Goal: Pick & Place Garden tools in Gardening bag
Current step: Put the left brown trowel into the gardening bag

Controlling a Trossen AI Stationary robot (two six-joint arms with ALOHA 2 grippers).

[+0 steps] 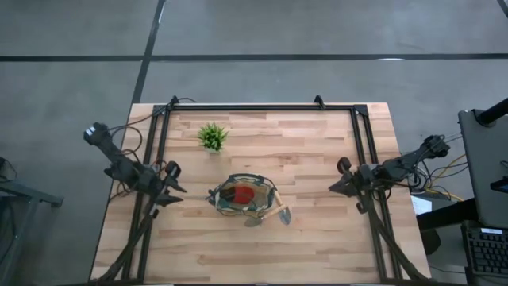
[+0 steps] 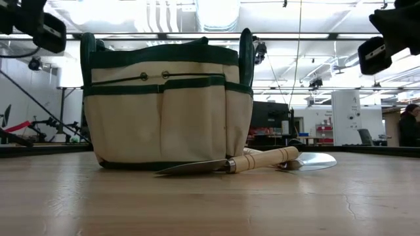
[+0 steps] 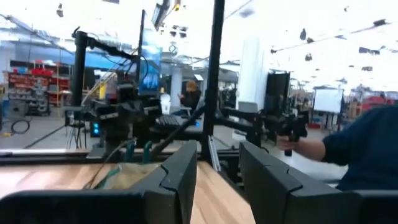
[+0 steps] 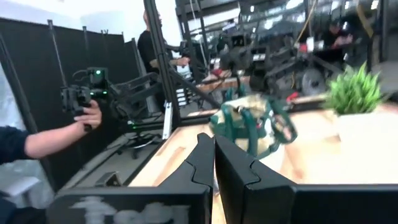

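The tan gardening bag with green trim (image 1: 242, 197) stands upright at the table's middle; it also shows in the low view (image 2: 167, 105). A red-headed piece (image 1: 244, 193) lies inside it. Two wooden-handled metal tools (image 1: 274, 213) lie flat on the table against the bag's near right side, handles crossing (image 2: 262, 158). The other tools are hidden or out of view. My left gripper (image 1: 173, 187) is open and empty, left of the bag (image 3: 217, 180). My right gripper (image 1: 335, 185) is shut and empty, right of the bag (image 4: 213, 165). Both hang above the table.
A small spiky green plant in a white pot (image 1: 212, 137) stands behind the bag, toward the far left. Black frame rails (image 1: 262, 107) run along the far edge and both sides. A person's hand with a device (image 4: 87, 115) shows beyond the table's near edge.
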